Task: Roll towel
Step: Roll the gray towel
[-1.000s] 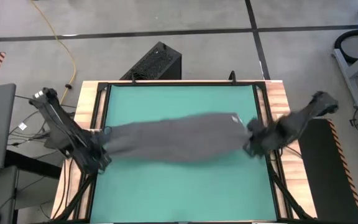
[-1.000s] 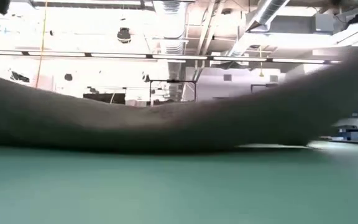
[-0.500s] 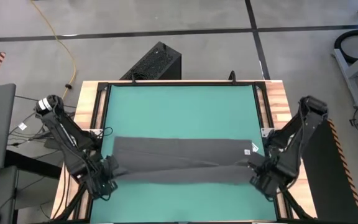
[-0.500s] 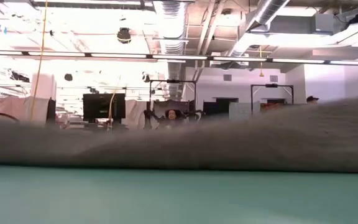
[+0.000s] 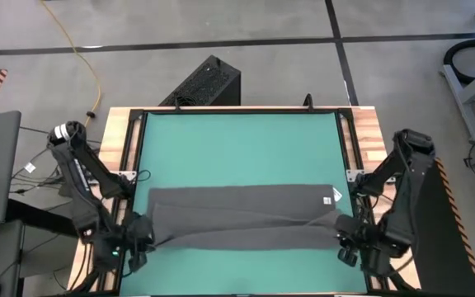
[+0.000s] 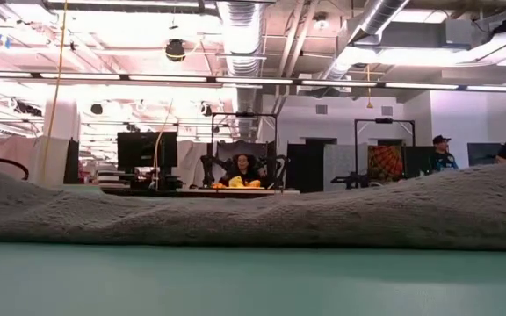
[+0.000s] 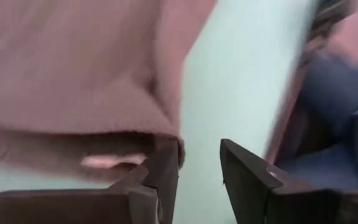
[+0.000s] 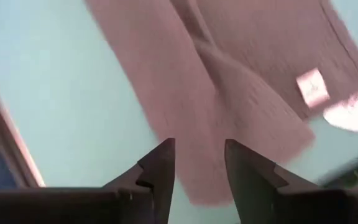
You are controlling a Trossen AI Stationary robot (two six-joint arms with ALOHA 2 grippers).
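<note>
Towel (image 5: pixel 242 216), grey nubbly strip on green mat (image 5: pixel 237 140), left tool (image 7: pixel 194 163) and right tool (image 8: pixel 197 163) seemingly parted, empty.

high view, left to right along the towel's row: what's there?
left gripper, open, off the towel's end → towel, laid flat across the green mat → white tag → right gripper, open, just past that end

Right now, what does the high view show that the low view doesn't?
Only the high view shows the left end effector and right end effector at the towel's two ends, plus its white tag. Only the low view shows the room behind, with people in it. Both show the towel lying on the green table.
</note>
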